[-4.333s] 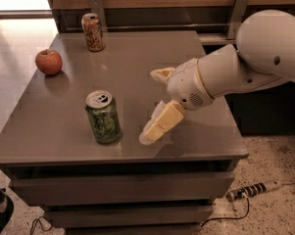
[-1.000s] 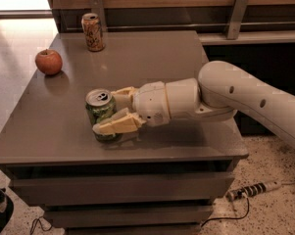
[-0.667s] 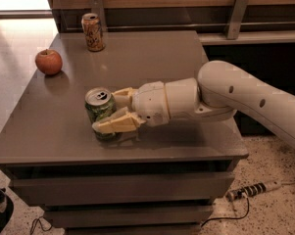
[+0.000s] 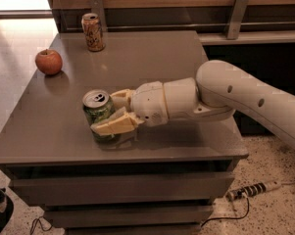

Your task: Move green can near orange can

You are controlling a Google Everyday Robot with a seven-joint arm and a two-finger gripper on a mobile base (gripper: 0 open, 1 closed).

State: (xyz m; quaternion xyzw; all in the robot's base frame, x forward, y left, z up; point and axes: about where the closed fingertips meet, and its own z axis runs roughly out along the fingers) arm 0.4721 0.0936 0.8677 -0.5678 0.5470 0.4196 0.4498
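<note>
The green can [image 4: 98, 109] stands upright near the front of the grey table [image 4: 152, 62], its silver top showing. My gripper [image 4: 111, 112] reaches in from the right and its cream fingers [image 4: 112, 125] close around the can's body, one in front and one behind. The can rests on the table. The orange can [image 4: 93, 32] stands upright at the table's back left, far from the green can.
A red apple [image 4: 49, 61] lies near the table's left edge. A wooden wall panel with metal brackets [image 4: 236, 13] runs behind the table. A power strip [image 4: 255, 188] and cable lie on the floor at the right.
My gripper came in from the right and closed around the green can. Over the last second the can has shifted slightly.
</note>
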